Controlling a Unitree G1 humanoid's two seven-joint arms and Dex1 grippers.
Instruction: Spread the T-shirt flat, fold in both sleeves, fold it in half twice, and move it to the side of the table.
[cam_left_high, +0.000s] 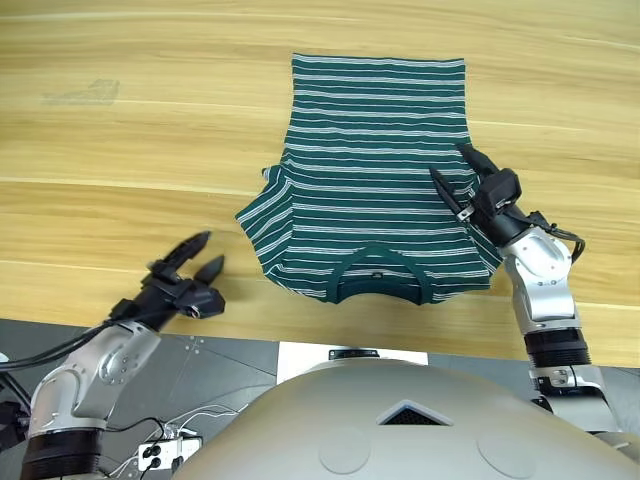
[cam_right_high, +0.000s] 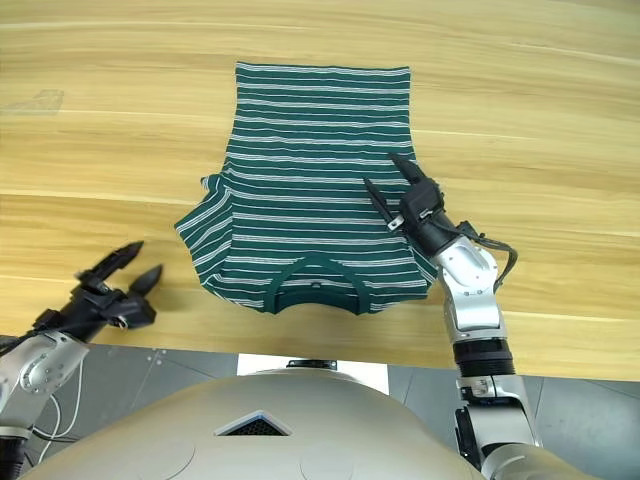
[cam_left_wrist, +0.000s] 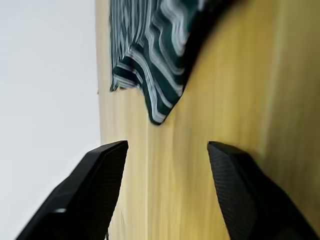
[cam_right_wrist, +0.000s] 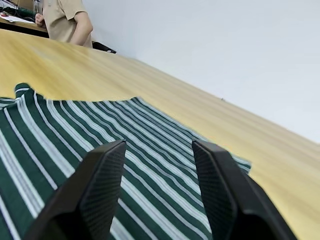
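Green striped T-shirt (cam_left_high: 375, 130) lies on the wooden table (cam_left_high: 120, 150); left gripper (cam_left_high: 211, 249) and right gripper (cam_left_high: 448, 160) both spread apart.

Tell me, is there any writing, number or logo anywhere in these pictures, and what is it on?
No text here can be read.
T-shirt: the small tag inside the collar is too small to read.
Table: the faint pale mark toward the far left is too blurred to tell whether it holds any writing.
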